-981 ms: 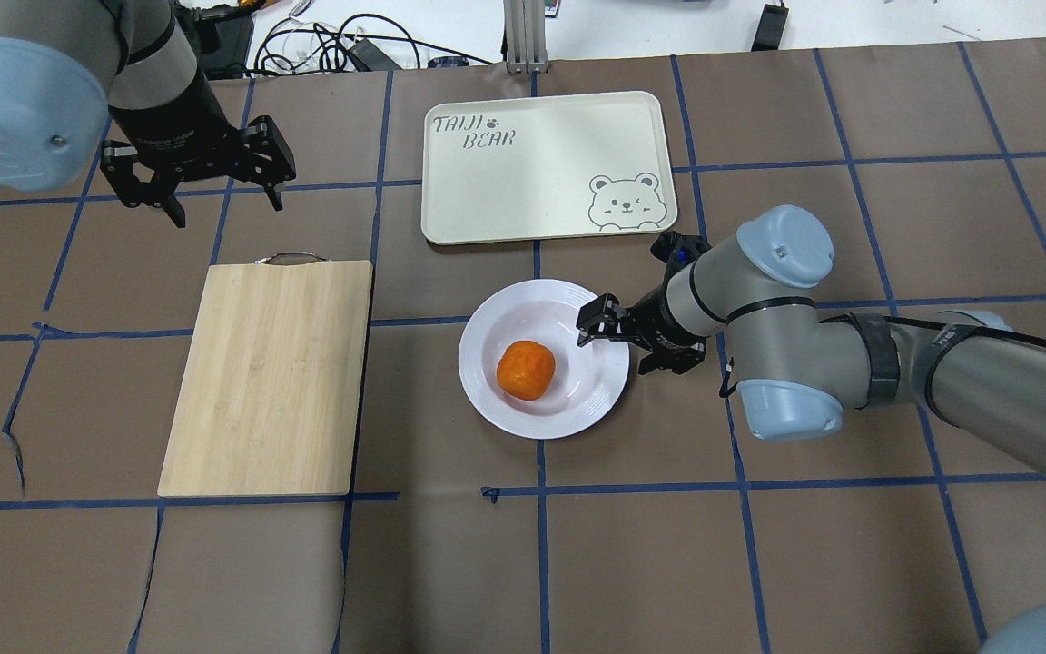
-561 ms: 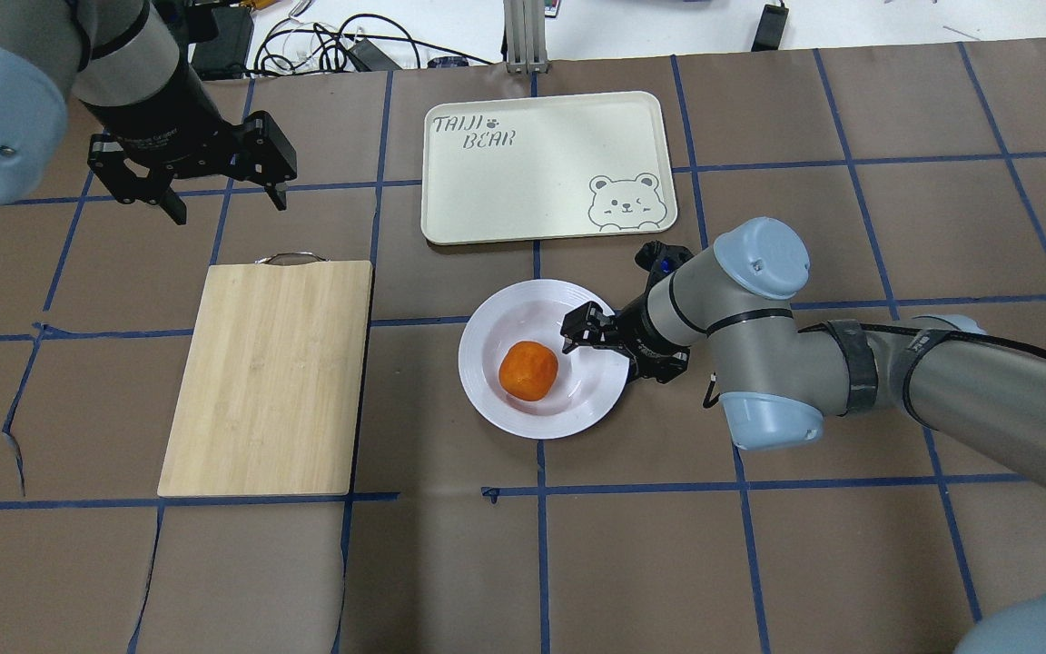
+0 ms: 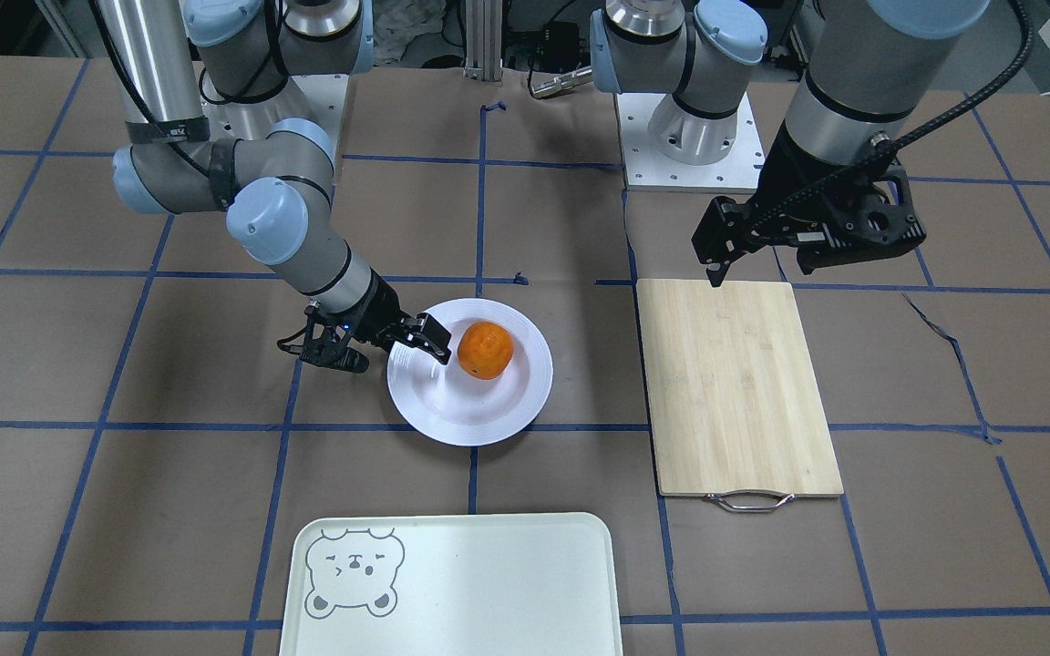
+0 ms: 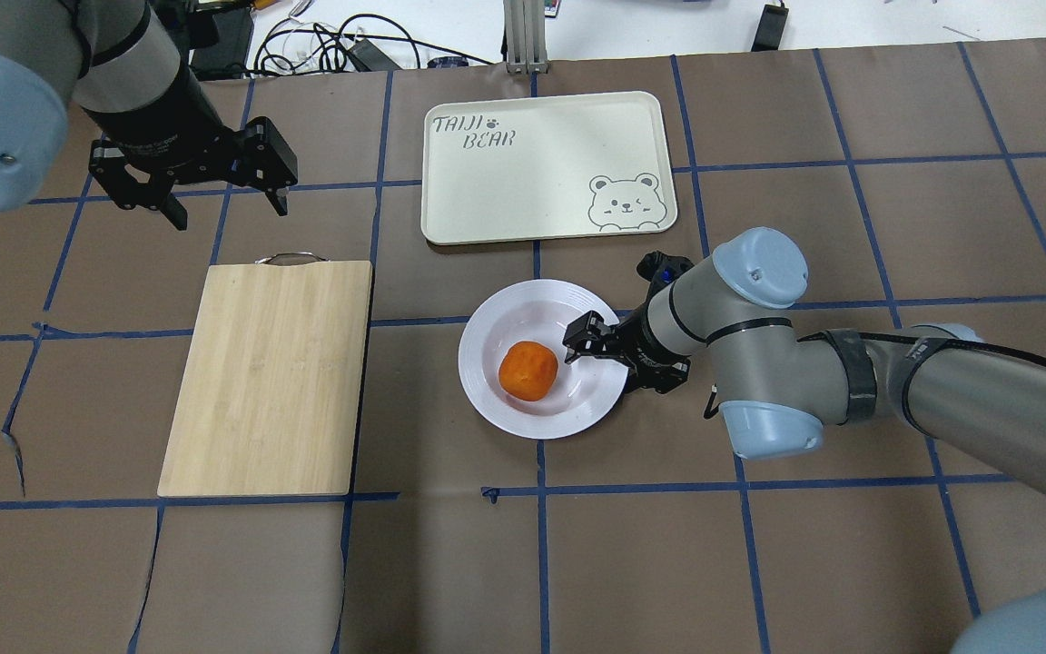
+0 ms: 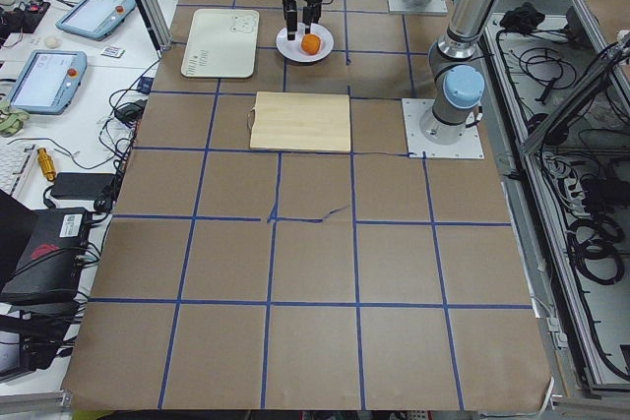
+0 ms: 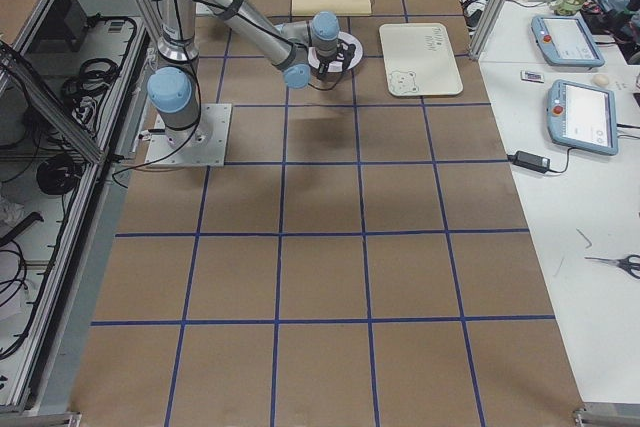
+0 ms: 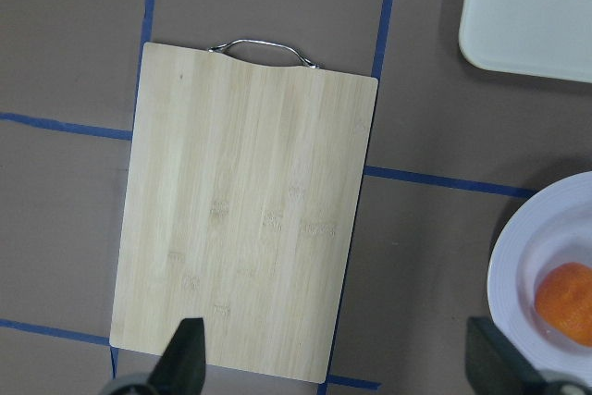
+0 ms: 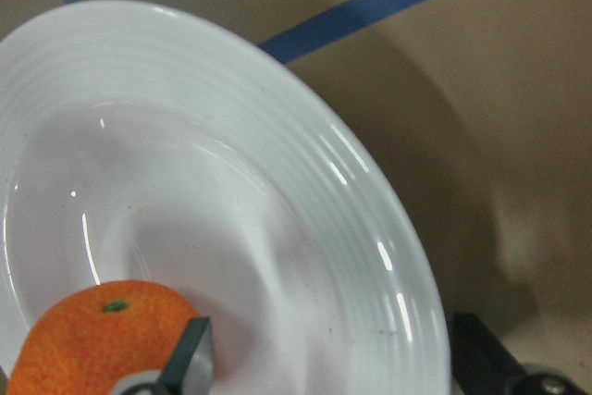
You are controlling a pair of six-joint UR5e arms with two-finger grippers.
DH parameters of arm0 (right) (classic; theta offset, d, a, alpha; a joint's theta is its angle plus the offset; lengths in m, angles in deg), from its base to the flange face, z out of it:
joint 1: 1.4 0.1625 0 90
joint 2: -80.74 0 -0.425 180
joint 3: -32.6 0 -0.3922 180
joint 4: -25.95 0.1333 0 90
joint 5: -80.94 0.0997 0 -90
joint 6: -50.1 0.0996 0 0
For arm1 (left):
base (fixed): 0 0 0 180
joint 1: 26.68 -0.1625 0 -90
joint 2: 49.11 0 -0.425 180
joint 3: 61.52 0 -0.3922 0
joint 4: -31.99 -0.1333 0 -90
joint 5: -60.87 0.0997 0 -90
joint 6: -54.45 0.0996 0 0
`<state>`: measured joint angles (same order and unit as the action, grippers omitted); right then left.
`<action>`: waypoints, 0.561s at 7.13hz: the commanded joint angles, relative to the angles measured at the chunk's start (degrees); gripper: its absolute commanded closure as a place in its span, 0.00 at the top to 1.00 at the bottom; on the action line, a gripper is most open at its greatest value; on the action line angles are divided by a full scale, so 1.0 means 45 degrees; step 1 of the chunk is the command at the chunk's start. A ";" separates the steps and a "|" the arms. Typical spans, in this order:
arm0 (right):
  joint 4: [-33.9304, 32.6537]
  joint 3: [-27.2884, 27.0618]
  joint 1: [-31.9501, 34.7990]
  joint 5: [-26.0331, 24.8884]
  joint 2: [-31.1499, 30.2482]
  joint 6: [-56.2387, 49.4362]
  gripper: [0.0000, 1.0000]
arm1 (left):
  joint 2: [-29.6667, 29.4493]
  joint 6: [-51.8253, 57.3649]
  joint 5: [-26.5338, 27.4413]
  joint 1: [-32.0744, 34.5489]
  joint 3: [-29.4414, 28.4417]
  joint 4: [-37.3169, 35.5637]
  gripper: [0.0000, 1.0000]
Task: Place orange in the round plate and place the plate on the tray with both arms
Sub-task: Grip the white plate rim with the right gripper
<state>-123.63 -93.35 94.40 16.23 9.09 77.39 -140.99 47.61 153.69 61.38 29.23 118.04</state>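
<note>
The orange lies in the round plate at mid-table. It also shows in the front view and low in the right wrist view. My right gripper is open and straddles the plate's right rim. One finger is over the plate's inside next to the orange, the other outside over the table; the right wrist view shows the rim between them. The tray sits bare beyond the plate. My left gripper hangs open and holds nothing, high above the board.
A wooden cutting board with a metal handle lies left of the plate, and fills part of the left wrist view. Cables and devices sit beyond the table's far edge. Brown paper with blue tape lines covers the table.
My right gripper has slid left over the plate's rim, its inner finger now close to the orange. The left arm has shifted slightly; its gripper stays open.
</note>
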 commanded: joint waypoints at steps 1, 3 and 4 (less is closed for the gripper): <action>-0.0020 -0.0059 0.0000 0.0044 0.0274 0.0009 0.80 | 0.0143 0.0015 0.0078 -0.0036 0.0048 0.0019 1.00; -0.0020 -0.0059 0.0000 0.0045 0.0257 0.0009 0.59 | 0.0143 0.0015 0.0058 -0.0016 0.0048 0.0057 1.00; -0.0001 -0.0021 0.0000 0.0045 0.0257 0.0009 0.41 | 0.0163 0.0015 0.0058 -0.0055 0.0029 0.0039 1.00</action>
<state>-123.69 -93.57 94.40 16.40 10.22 77.43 -140.36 47.68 153.92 61.24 29.42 118.19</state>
